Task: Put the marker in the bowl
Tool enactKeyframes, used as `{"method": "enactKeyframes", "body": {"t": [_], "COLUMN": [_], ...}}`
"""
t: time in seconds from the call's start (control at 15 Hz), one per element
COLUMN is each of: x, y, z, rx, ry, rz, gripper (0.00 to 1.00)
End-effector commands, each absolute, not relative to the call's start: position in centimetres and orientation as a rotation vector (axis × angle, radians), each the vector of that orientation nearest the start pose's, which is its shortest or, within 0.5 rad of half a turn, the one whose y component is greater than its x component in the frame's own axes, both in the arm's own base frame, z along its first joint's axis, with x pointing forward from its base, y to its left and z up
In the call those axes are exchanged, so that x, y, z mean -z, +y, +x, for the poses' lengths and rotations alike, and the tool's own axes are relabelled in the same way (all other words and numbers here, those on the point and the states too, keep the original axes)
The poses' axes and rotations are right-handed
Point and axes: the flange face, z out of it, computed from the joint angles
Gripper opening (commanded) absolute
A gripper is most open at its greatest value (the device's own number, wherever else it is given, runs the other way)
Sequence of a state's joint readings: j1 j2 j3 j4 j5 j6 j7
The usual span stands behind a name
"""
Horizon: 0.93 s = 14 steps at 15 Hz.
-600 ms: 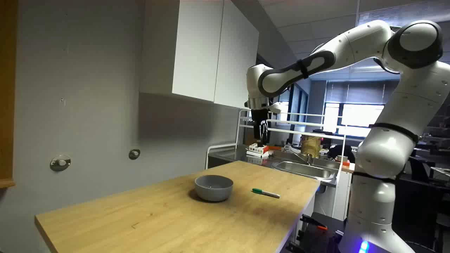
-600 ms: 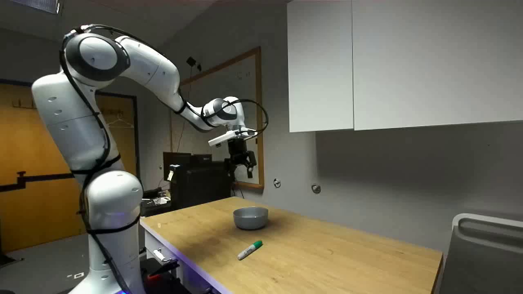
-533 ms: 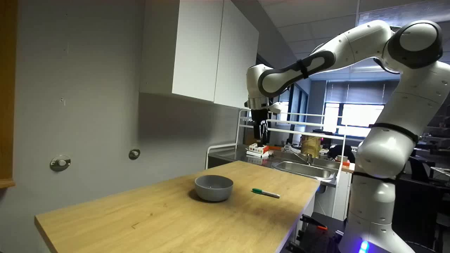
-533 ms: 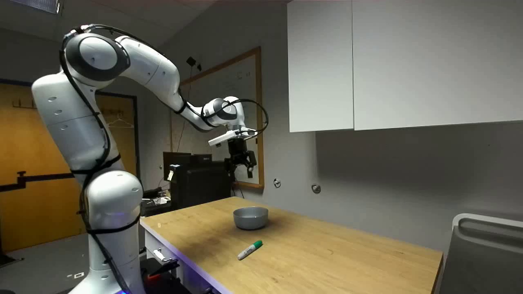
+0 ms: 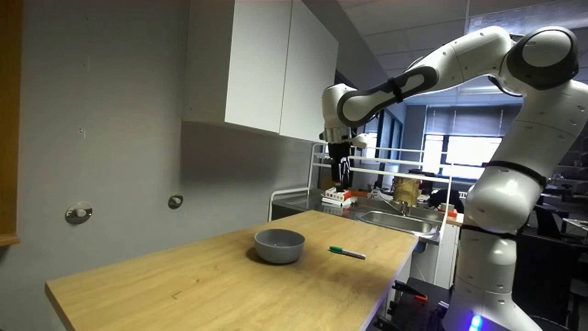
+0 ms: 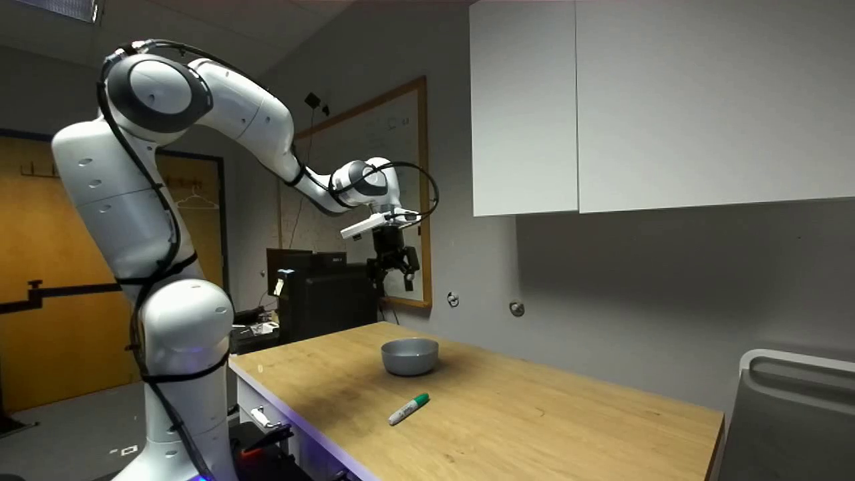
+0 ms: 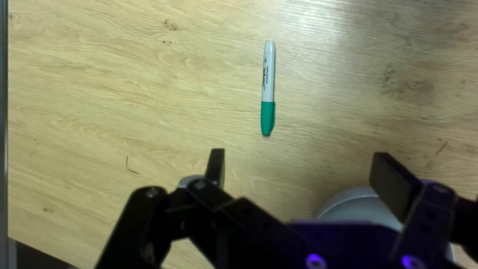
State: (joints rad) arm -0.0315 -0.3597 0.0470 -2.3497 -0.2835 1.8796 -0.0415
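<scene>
Looks dim and grey along the wall (image 5: 119,138), yet burns to white at the window (image 5: 473,151). Darkens to shadow beneath the cabinet (image 5: 258,69) and beside the bowl (image 5: 279,249). In the wrist view, glares on the tabletop (image 7: 321,24), glows violet and blurs at the gripper (image 7: 302,171), apparently out of focus.

In the wrist view the blurred gripper (image 7: 302,170) hides much of the bowl (image 7: 353,209). In an exterior view, marks (image 6: 393,124) on the whiteboard (image 6: 364,141) above the bowl are too small to read; below the bowl, the table (image 6: 554,407) is cut off.
</scene>
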Motion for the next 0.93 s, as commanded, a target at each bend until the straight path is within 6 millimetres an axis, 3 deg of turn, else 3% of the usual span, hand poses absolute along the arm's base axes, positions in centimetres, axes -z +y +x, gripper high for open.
{"method": "enactKeyframes", "body": {"t": [0.0, 0.13, 0.4, 0.67, 0.87], "x": [-46.3, -45.9, -43.9, -39.7, -36.1], "y": [-1.8, -2.9, -7.4, -12.6, -15.1], "z": [43.0, 43.6, 45.3, 46.0, 45.8], "rx": [-0.2, -0.163, -0.062, -0.081, -0.143], "ry": [-0.257, -0.22, -0.002, 0.216, 0.324], "rz": [-3.39, -3.36, -3.254, -3.106, -2.998], "gripper": [1.0, 1.0, 1.0, 1.0, 1.0]}}
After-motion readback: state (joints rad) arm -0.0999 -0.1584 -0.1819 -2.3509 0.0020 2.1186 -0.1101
